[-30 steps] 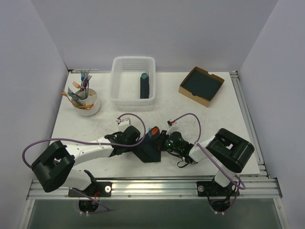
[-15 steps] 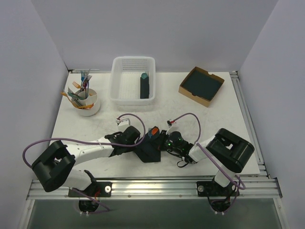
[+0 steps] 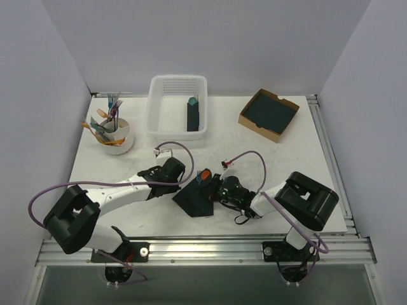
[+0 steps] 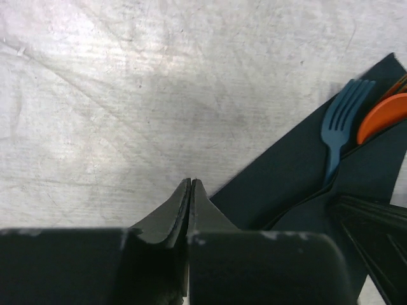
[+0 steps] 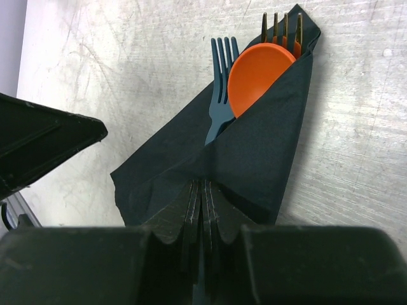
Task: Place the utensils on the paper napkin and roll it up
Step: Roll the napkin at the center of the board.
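Your right claw (image 5: 202,185) grips a fold of the near-black paper napkin (image 5: 267,152); roll tightly over the orange plastic utensils (image 5: 259,79), steadying with your closed, empty left claw (image 4: 190,187).

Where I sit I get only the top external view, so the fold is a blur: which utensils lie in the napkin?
Observer: The right wrist view shows three heads sticking out of the paper napkin: a teal fork, an orange spoon and an orange fork behind it.
Operator: Is anything gripping it?
Observer: Yes, the right gripper is shut on the napkin's folded lower part, below the utensil heads.
Operator: And the other arm?
Observer: The left gripper is shut on nothing, its tips over bare table just beside the napkin's edge.
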